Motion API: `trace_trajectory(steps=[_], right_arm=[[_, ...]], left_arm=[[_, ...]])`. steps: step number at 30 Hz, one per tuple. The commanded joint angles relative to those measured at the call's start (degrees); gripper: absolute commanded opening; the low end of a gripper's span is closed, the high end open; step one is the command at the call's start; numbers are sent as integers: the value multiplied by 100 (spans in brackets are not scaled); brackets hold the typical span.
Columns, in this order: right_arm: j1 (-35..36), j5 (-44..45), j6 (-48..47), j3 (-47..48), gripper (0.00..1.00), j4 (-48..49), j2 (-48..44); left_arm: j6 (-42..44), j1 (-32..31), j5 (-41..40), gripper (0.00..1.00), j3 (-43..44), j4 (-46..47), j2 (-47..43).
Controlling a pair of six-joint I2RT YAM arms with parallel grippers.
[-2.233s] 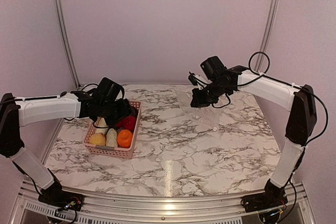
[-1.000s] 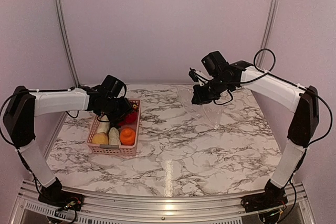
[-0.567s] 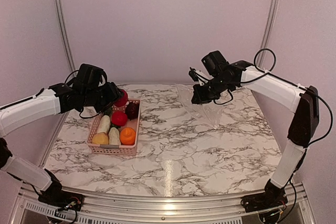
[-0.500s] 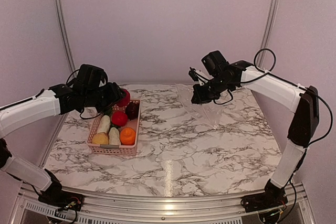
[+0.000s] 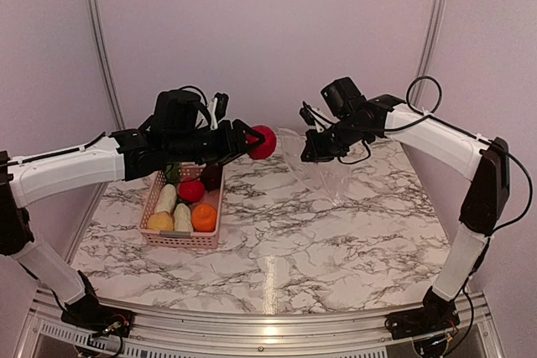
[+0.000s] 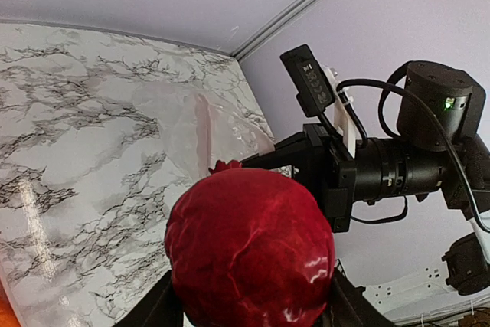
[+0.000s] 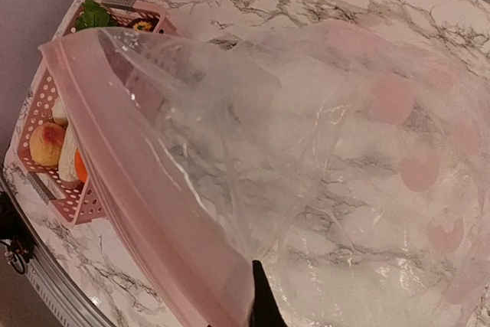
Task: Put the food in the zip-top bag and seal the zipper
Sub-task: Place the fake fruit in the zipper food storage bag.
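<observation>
zip-top bag (image 7: pixel 253 151) held up by its mouth edge, pinched in right gripper (image 5: pixel 309 154), just right of table's middle. left gripper (image 5: pixel 252 143) clamps red round piece (image 5: pixel 264 142) mid-air near bag; other food (image 5: pixel 200 219) in pink basket (image 5: pixel 178 242).

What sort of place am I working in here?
Probably a robot test cell: marble-print table, plain walls with metal rails, toy food in a pink basket. The left end effector holds a red toy fruit, the right end effector a clear bag.
</observation>
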Motion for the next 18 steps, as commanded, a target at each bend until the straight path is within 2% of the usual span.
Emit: trace_trajectory(steps=[1, 14, 18], right_arm=[[62, -153, 312, 482, 0, 79, 0], [93, -333, 703, 641, 0, 48, -65], [95, -450, 764, 659, 0, 52, -74]], left_arm=[[289, -145, 508, 42, 328, 559, 276], [150, -413, 631, 39, 612, 989, 851], [29, -433, 231, 38, 672, 726, 970]])
